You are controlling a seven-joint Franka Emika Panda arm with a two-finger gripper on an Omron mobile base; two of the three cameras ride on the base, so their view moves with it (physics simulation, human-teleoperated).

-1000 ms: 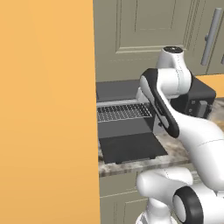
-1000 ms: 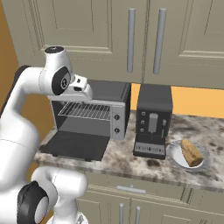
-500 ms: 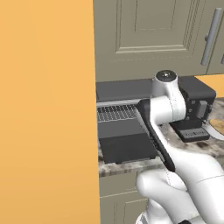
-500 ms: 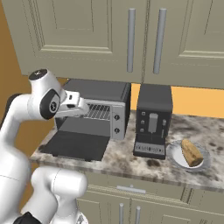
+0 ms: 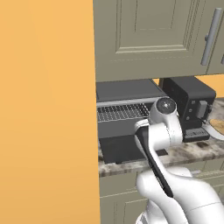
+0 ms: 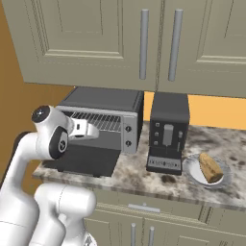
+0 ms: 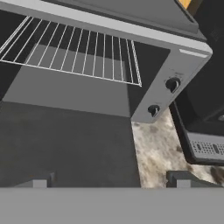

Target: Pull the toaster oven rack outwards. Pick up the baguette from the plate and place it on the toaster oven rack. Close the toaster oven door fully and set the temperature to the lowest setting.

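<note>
Pincer spread, empty, low before the open toaster oven (image 6: 103, 120).
Toaster oven rack (image 7: 74, 50) sits inside the cavity, ahead of and above the pincer (image 7: 109, 180); long axis runs across the oven mouth, bars pointing outward. Toaster oven door (image 6: 84, 161) lies flat below. Baguette (image 6: 210, 167) rests on plate (image 6: 192, 172), well to the right.

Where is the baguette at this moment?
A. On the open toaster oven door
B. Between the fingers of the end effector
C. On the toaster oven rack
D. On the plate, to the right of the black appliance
D: the baguette lies on the plate right of the black appliance, while the toaster oven rack is bare.
</note>
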